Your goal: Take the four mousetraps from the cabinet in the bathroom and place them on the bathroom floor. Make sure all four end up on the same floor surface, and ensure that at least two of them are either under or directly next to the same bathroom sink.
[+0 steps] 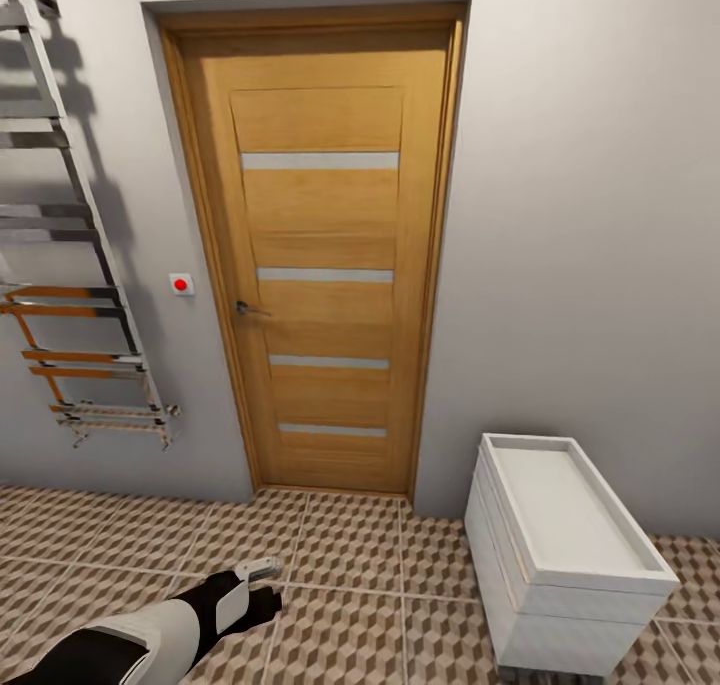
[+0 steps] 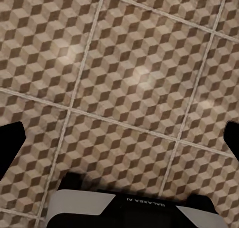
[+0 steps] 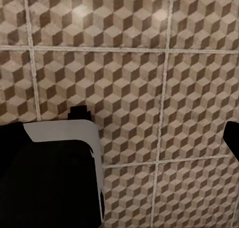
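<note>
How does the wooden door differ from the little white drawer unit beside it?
The door is tall, honey-brown wood with pale horizontal strips and a metal handle; the drawer unit is low, plain white, with a shallow tray-like top. The door is set in the wall; the unit stands on the tiled floor. Both sit along the same grey wall.

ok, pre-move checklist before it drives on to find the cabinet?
1. Left gripper free of load: ok, the left wrist view shows fingertips wide apart with only tiled bathroom floor between them.
2. Right gripper free of load: ok, one fingertip sits at the frame edge, nothing held over the tiles.
3. Cabinet or mousetraps located: not ok, the head faces a closed wooden door.
4. Obstacle on the right: not ok, a small white drawer unit stands close.
5. Obstacle on the left: cannot tell, a wall towel rack hangs there; its clearance is unclear.
</note>
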